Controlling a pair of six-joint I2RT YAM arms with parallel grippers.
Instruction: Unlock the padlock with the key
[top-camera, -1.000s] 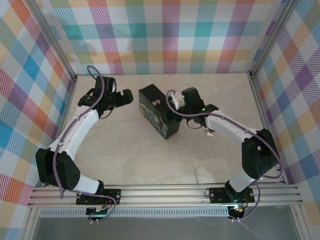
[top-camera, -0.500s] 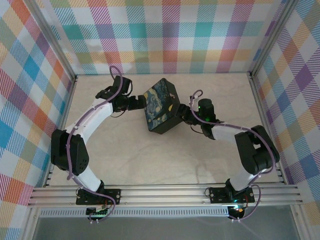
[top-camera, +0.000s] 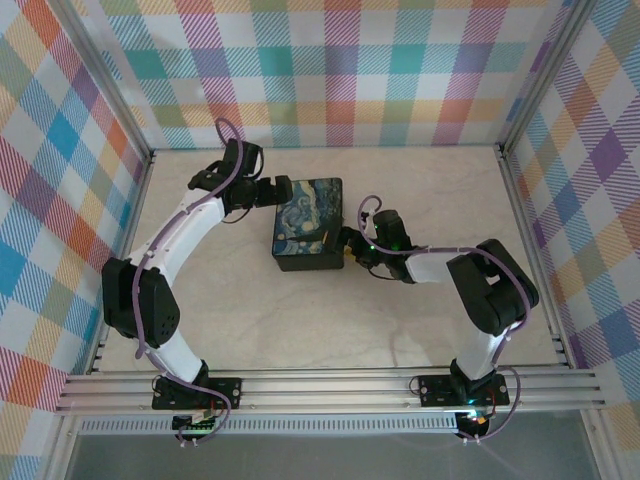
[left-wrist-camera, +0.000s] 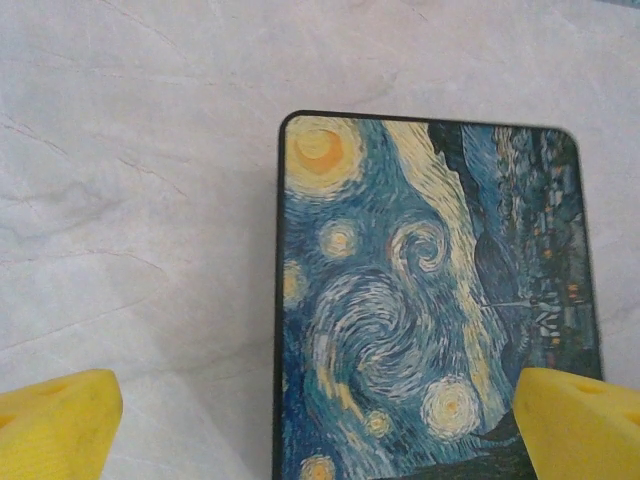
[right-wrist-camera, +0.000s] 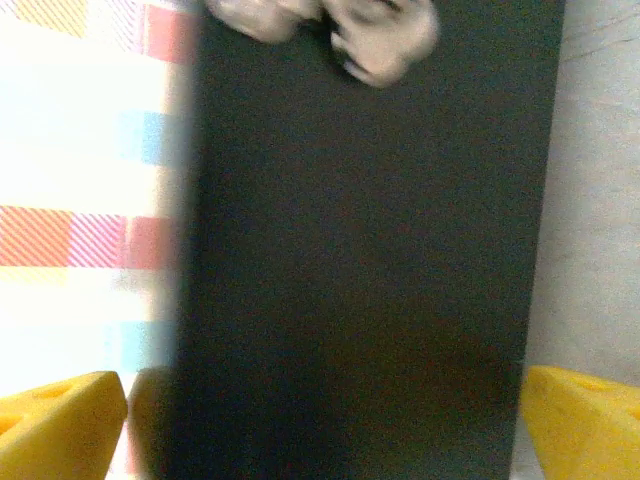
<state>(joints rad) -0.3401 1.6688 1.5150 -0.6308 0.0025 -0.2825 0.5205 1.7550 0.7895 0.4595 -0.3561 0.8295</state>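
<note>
— Where's the lock from where you stand?

— Find the box (top-camera: 308, 222) first, the dark one with the swirly night sky printed on top. It lies flat near the middle of the table (top-camera: 250, 310), painted face up. On the right wrist camera there's a pale silvery lump at twelve o'clock on the box's plain dark side. I'd call that the padlock (right-wrist-camera: 385, 40), but it's too blurred for me to tell lock from key.

— And the arms?

— The left gripper (top-camera: 274, 192) sits at about ten o'clock of the box, right by its edge. Its yellow fingertips (left-wrist-camera: 55, 420) are spread wide. On its own camera, one hangs over bare table at seven o'clock and the other is at five o'clock, over the corner of the printed face. Nothing is pinched between them.

— The right one?

— The right gripper (top-camera: 349, 250) is at four o'clock of the box, nosed up close to that dark side. Its jaws stand wide apart too, with the dark face between the tips. The tip at seven o'clock has a sliver of gap beside it, so I wouldn't call that a grip
</note>
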